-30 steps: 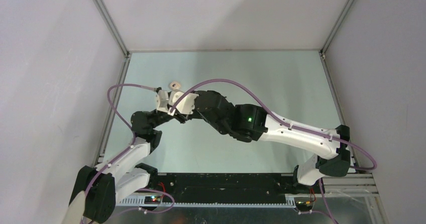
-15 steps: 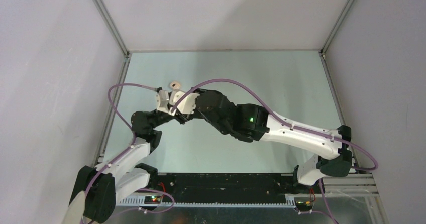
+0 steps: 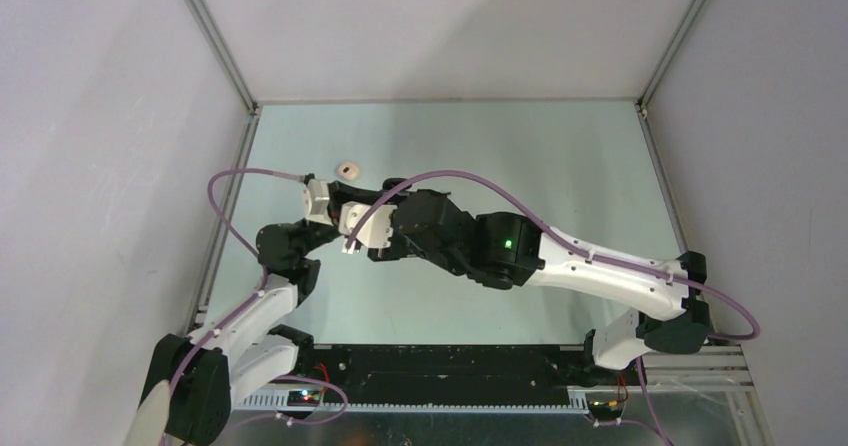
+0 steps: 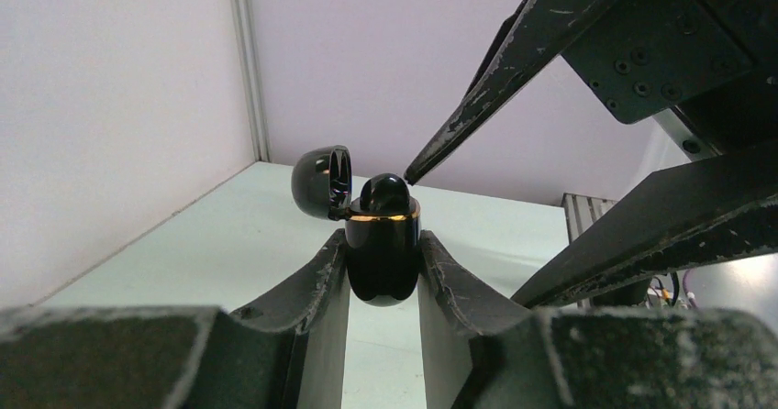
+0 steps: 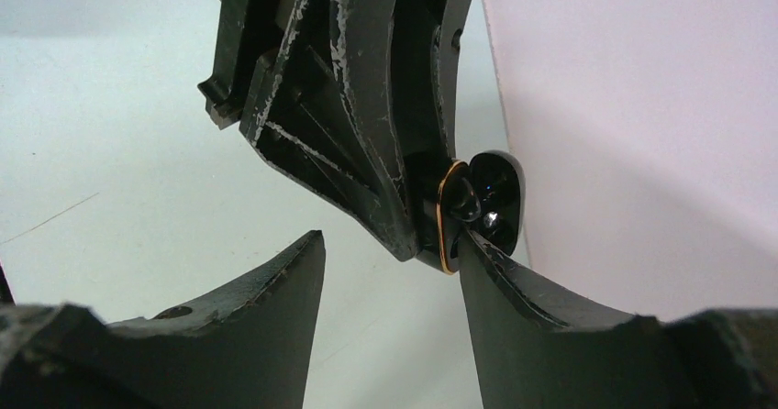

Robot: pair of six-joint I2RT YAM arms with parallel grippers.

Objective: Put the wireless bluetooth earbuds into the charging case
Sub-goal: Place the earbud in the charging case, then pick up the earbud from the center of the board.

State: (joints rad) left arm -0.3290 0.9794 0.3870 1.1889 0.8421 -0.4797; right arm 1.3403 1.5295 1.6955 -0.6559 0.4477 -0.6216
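My left gripper [image 4: 383, 244] is shut on a glossy black charging case [image 4: 383, 262] with a gold rim. It holds the case upright, with the lid [image 4: 321, 182] swung open to the left. A black earbud [image 4: 385, 192] sits in the case's mouth, its rounded top sticking out. My right gripper [image 5: 390, 244] is open. One of its fingertips [image 5: 470, 242] rests at the case's rim [image 5: 447, 216] by the earbud, and the other stands well apart. In the top view both grippers meet left of centre [image 3: 345, 228].
A small cream-white rounded object [image 3: 346, 169] lies on the pale green table [image 3: 560, 166] just behind the two grippers. A metal frame post [image 4: 248, 60] and grey walls close in the left and back sides.
My right gripper has opened, and its jaws now stand apart beside the case. The right gripper has shifted toward the near side, away from the cream-white object. The left gripper stays shut on the case.
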